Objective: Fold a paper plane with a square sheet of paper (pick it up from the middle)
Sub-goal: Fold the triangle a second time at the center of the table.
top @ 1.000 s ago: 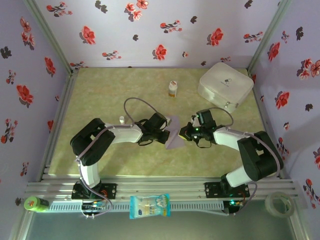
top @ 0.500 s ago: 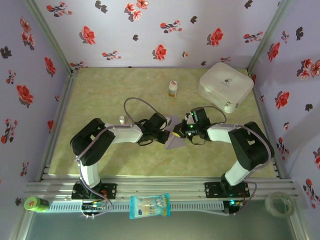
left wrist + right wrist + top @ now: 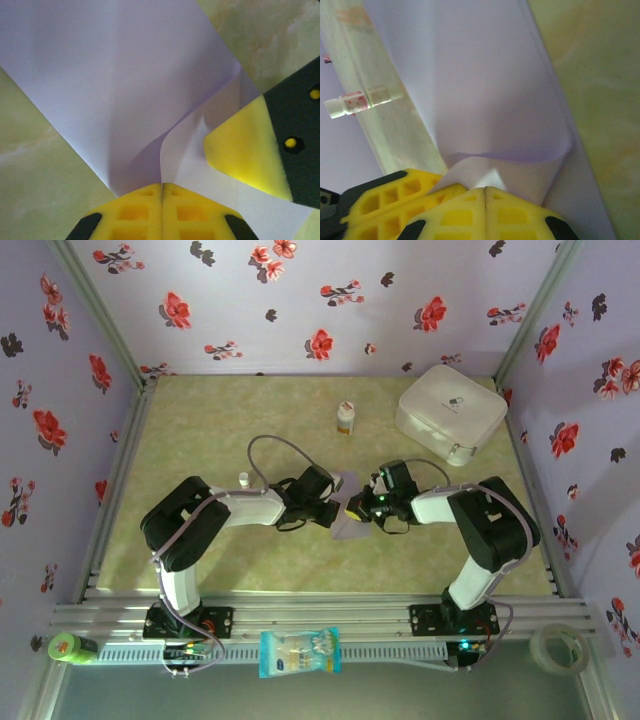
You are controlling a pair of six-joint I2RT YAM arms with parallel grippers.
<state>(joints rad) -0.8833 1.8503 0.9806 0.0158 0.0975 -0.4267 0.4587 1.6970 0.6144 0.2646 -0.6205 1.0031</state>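
Two grippers are being brought close together in the top view. The left gripper and the right gripper are being held tip to tip near the middle of the table, with the square sheet of paper caught between them. A small white bottle and a white rounded case are being left well apart, farther back.

In the left wrist view, the lavender sheet is being pinched at a folded corner by that gripper's yellow fingers, which are pressed together. A loose flap is being bowed upward just beside a yellow pad of the right gripper.

In the right wrist view, the right fingers are likewise being pressed together with no paper between them, their tips pressing on the folded flap. The rest of the paper is being stretched away toward the far side.

Several risks are being judged from this. With the left pinch and the right fingertips so near each other, the thin paper is likely being strained, so a pull apart could tear or crumple it. Because the flap is being bent into a curve rather than laid flat, a crease could be set crooked. If the left pinch is loosened early, the fold could spring open.
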